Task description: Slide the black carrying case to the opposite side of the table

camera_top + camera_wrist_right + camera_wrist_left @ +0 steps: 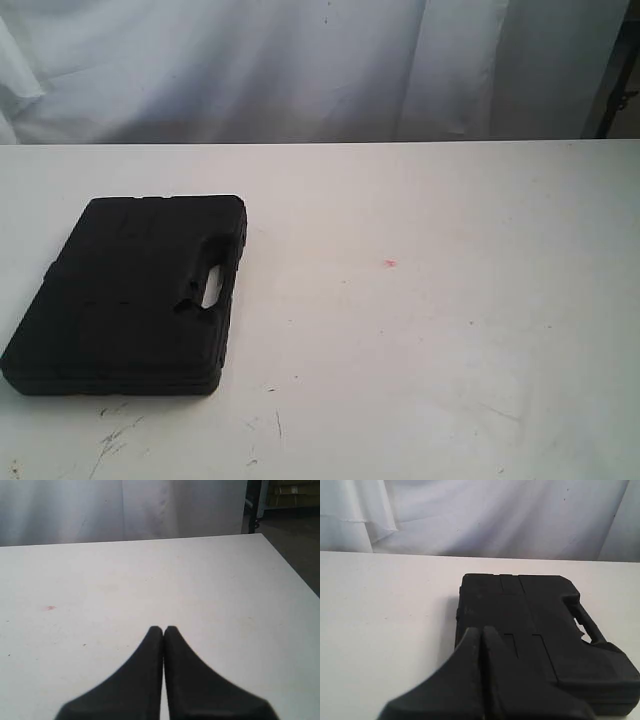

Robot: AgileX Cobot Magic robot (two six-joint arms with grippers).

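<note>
— White drape (300,60) hangs behind a wide pale surface (450,350). Where does the black carrying case (125,300) sit?
— Flat, close to the surface's left edge, towards the near-left corner, its handle slot (211,285) facing the middle.
— How will it handle?
— Moulded hard shell, I judge: stiff, not fragile, likely to glide on that smooth top. Weight depends on what is inside, which nobody can see. I would push low on the side wall opposite the handle, near its middle, so it does not swivel.
— And the tools?
— The left tool (481,632) is closed, fingertips together, holding nothing, poised in the air short of the case, not touching the lid. The right tool (163,629) is closed and empty too, above bare surface.
— Anything hidden?
— Neither arm appears in the exterior view. The left tool covers part of the case, whose near corner is cut off in the wrist view. Latches are too dark to make out.
</note>
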